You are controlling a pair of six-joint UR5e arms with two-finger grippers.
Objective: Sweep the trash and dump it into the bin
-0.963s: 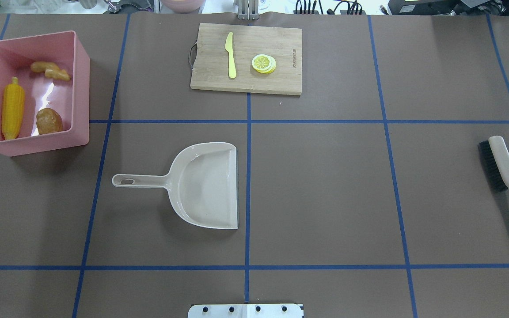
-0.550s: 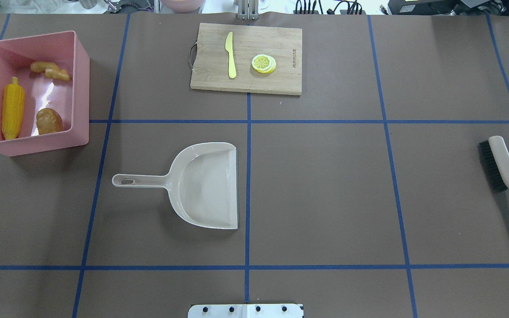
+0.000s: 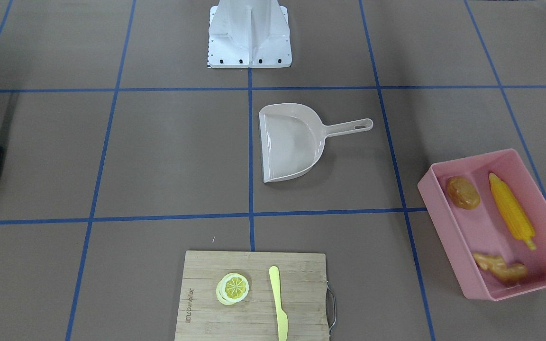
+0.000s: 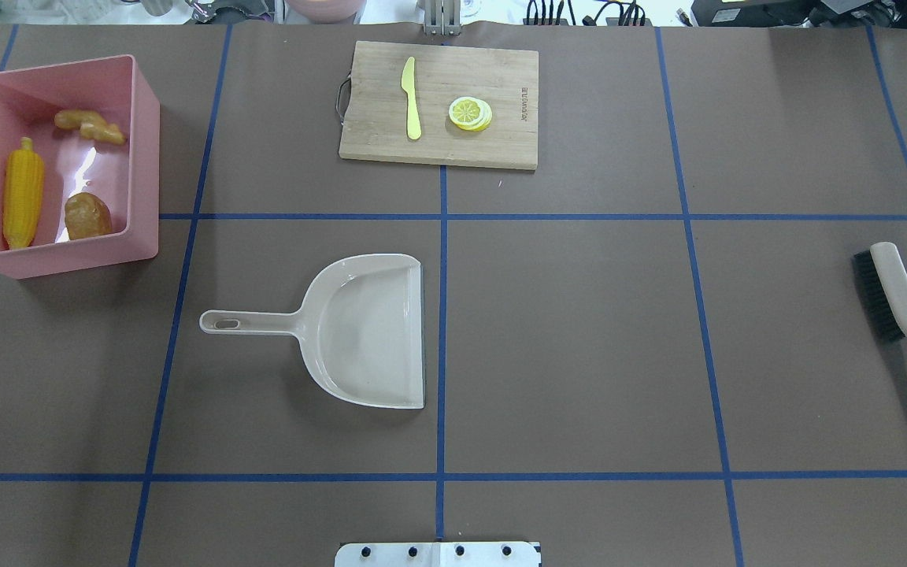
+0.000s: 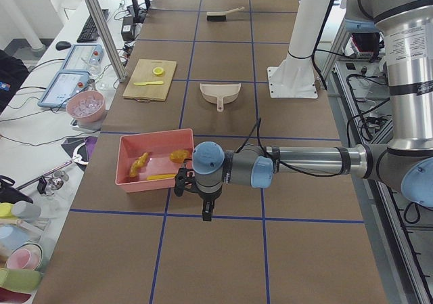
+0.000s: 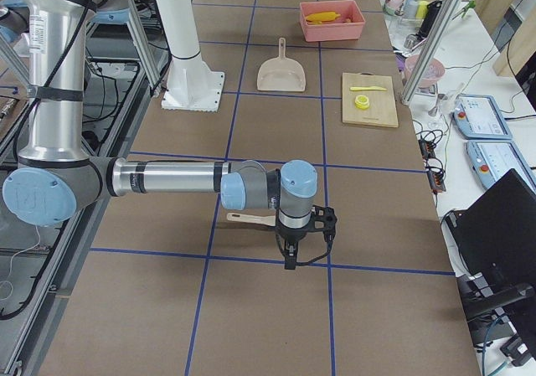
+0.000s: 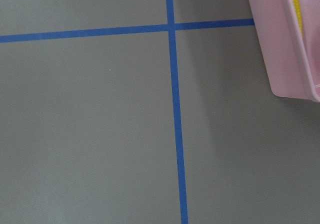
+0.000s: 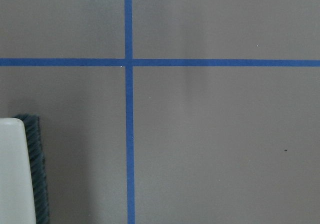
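The pink bin (image 4: 146, 157) stands at the table's far left and holds the yellow corn cob (image 4: 23, 193), the brown potato (image 4: 88, 215) and the tan ginger root (image 4: 90, 125). The beige dustpan (image 4: 367, 331) lies empty near the middle, its handle pointing left. The brush (image 4: 886, 291) lies at the right edge. My left gripper (image 5: 205, 214) shows only in the exterior left view, beside the bin's near end. My right gripper (image 6: 289, 261) shows only in the exterior right view, next to the brush. Both are open.
A wooden cutting board (image 4: 375, 94) at the far middle carries a yellow plastic knife (image 4: 410, 98) and a lemon slice (image 4: 469, 113). The robot's white base plate (image 4: 438, 554) sits at the near edge. Blue tape lines cross the brown table.
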